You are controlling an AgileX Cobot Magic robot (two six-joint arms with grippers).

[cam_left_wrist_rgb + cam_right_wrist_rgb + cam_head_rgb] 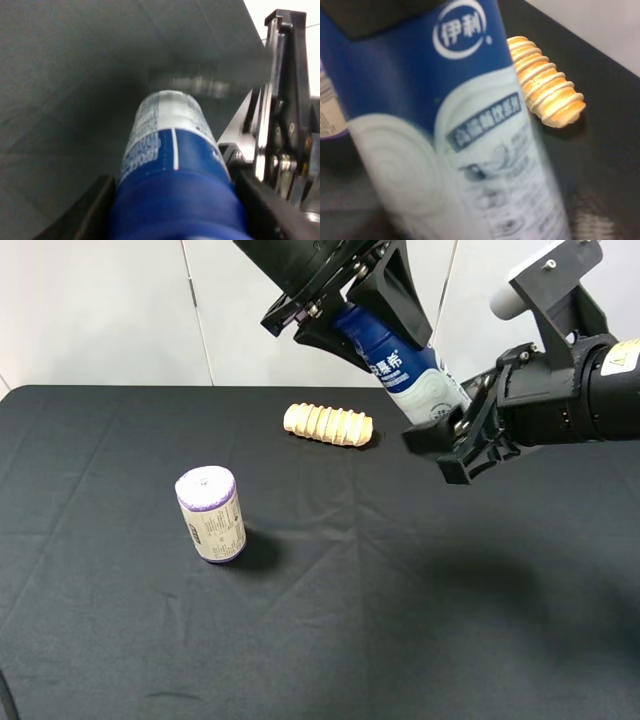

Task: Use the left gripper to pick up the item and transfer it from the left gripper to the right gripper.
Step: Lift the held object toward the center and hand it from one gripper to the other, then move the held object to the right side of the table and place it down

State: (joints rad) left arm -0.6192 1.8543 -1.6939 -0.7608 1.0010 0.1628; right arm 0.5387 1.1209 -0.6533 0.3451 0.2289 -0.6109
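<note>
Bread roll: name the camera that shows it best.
Exterior high: the whole bread roll lies unobstructed on the black table. Right wrist shows it close but partly hidden behind the bottle. Left wrist shows no clear roll.

Black wedge-fingered left gripper (pixel 372 332) is clamped on the blue top of a slim blue-and-white plastic bottle (pixel 412 378), tilted in the air far right, with its white end right at the black right gripper (pixel 452 440). On the black tablecloth (pixel 400 620): ridged tan bread roll (pixel 328 424) far centre, stubby purple-topped cylinder (pixel 211 515) nearer, left.
</note>
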